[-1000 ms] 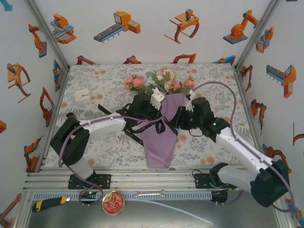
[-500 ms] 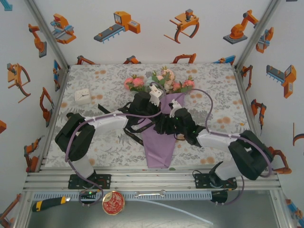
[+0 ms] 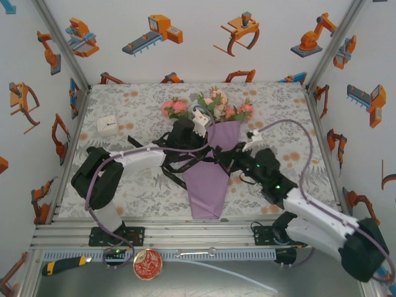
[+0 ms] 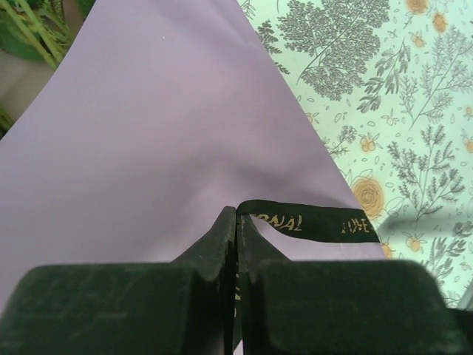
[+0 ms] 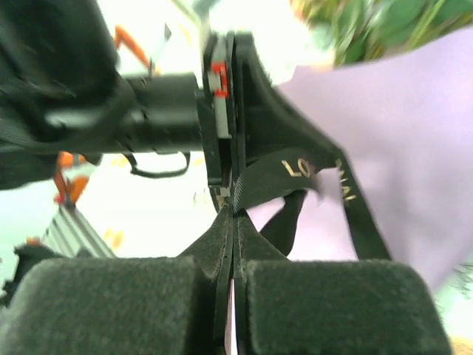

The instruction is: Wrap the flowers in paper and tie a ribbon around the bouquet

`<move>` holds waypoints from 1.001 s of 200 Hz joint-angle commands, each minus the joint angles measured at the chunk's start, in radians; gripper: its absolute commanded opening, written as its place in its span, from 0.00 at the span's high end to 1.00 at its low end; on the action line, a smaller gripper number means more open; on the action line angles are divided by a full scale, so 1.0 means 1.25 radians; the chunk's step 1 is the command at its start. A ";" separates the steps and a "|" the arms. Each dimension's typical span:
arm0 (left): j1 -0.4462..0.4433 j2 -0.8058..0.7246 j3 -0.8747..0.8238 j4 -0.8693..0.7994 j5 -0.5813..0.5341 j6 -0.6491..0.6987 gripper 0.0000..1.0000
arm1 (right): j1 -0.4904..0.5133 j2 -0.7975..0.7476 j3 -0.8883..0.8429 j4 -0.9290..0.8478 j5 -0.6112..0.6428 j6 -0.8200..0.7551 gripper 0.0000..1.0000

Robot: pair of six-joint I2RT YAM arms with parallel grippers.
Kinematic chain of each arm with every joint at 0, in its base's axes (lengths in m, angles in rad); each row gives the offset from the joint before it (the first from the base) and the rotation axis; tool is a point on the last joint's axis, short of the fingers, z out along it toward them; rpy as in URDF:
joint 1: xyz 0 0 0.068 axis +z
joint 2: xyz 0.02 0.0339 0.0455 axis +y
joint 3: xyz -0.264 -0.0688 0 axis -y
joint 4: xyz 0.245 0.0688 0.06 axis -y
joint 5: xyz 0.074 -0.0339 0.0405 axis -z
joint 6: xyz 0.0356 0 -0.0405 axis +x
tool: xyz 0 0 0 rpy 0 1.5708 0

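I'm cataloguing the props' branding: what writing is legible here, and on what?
"RNAL": gold print on the black ribbon, left wrist view; the next word is blurred.
"LO": same ribbon, right wrist view; rest blurred.
Red disc at the near edge: print too small.

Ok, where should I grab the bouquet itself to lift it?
Probably the narrow lower end of the bouquet, pinched across its width from above. It lies flat, tapering toward the near side, while the wide end by the flowers looks too broad.

Lilac paper cone (image 3: 207, 182) flat on desk (image 3: 124, 185), tip nearest, pink and cream flowers (image 3: 216, 106) at far end, black gold-lettered ribbon (image 4: 314, 222) across middle
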 commanded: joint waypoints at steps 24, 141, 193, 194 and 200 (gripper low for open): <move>0.006 -0.065 -0.045 0.039 -0.052 -0.025 0.69 | -0.010 -0.127 -0.037 -0.112 0.360 0.008 1.00; 0.222 -0.298 -0.170 -0.514 -0.489 -0.737 0.54 | -0.013 0.074 0.073 -0.096 0.250 -0.015 1.00; 0.274 -0.170 -0.152 -0.328 -0.474 -0.617 0.40 | -0.014 0.081 0.087 -0.114 0.206 -0.007 1.00; 0.275 -0.169 -0.152 -0.323 -0.473 -0.616 0.40 | -0.013 0.081 0.087 -0.114 0.206 -0.006 1.00; 0.278 -0.154 -0.155 -0.304 -0.473 -0.612 0.40 | -0.013 0.080 0.088 -0.117 0.205 -0.001 1.00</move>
